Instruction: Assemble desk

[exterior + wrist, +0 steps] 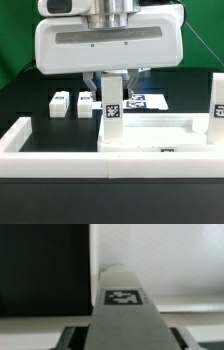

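**Leg post held at the slab corner: a skewed seating is the hazard**

A white tagged leg post (112, 108) is held upright by the fingers (112, 88), which are closed on its upper end with only the post's width between them. In the wrist view the leg post (124, 297) runs straight out from between the fingers (120, 341).

Just under the post's free end lies the desk slab (160, 128), set on the black tabletop (30, 95) close against the border wall (50, 140). Whether post and slab are touching cannot be told.

Farther from the fingers, one loose leg post (58, 103) and a second loose post (86, 101) lie apart on the tabletop, near the marker board (148, 100). Farthest off, toward the exterior view's right, an upright leg post (215, 105) is seen at the slab's end.

If the held post is pressed down while tilted or off its seat, it could be jammed or twisted out of the grasp. The slab, held by nothing but the wall, could be shoved aside. The upright post might then be shaken loose.
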Available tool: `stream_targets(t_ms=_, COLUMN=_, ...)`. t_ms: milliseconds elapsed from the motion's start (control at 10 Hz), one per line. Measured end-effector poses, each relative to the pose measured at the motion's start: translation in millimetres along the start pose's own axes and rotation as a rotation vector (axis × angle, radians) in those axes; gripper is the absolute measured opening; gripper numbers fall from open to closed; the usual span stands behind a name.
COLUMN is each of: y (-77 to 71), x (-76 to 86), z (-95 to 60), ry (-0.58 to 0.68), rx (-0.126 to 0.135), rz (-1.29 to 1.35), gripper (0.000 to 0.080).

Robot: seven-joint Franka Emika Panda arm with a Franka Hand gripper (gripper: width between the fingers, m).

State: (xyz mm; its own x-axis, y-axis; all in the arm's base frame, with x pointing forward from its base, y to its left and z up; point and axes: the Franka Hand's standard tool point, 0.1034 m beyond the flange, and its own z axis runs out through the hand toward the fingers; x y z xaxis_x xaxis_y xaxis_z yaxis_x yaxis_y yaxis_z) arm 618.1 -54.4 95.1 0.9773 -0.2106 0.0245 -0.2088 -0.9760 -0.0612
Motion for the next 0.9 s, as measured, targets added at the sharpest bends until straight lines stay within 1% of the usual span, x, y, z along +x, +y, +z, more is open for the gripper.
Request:
stream_targets(t_ms=200, y=1.2, x=0.5, z=0.0, ry=0.002, rx=0.026, rz=0.298, gripper=0.0286)
stream_targets(t_ms=300, y=0.8, x=0.6, z=0.0, ry=0.002, rx=0.025, rz=0.297, gripper=0.0287)
stream_targets(t_ms=700, y=-0.1, x=0.5, z=0.2, ry=-0.002, rx=0.027, rz=0.579, gripper=0.0287)
stream_targets(t_ms=800, y=-1.1, x=0.5, z=0.0, ry=-0.003, rx=0.028, rz=0.664, gripper=0.0287)
stream_targets(t_ms=900, y=-3.4, x=0.1, z=-0.4, ry=-0.004, rx=0.027, rz=0.823, gripper=0.0287)
